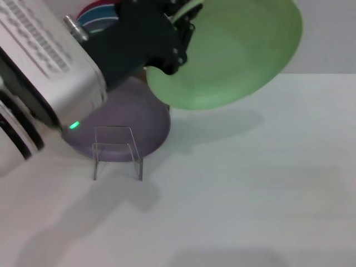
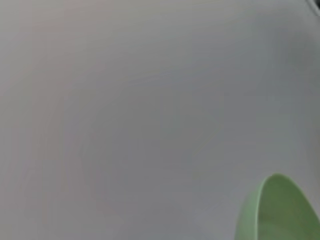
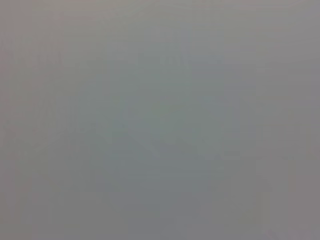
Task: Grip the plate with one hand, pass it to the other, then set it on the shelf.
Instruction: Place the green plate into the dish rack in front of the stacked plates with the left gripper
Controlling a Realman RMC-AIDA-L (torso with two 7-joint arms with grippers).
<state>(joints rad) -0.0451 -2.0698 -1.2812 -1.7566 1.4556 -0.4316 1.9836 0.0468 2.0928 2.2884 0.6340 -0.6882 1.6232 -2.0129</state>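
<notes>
Pale-green plate (image 1: 233, 53), one, held aloft by left gripper (image 1: 181, 25).

Lilac plate (image 1: 119, 125): stands upright in a rack on the table, far left, partly hidden. Stacked plates (image 1: 97, 19): at the far left edge, dark teal with a red rim showing, mostly hidden. Table (image 1: 250, 189): pale, matte surface, fills most of the head view.

Pale off-white matte tabletop (image 1: 250, 194) fills most of the head view. Plain light grey wall (image 1: 334, 33) behind. Soft shadows on the surface; diffuse light.
</notes>
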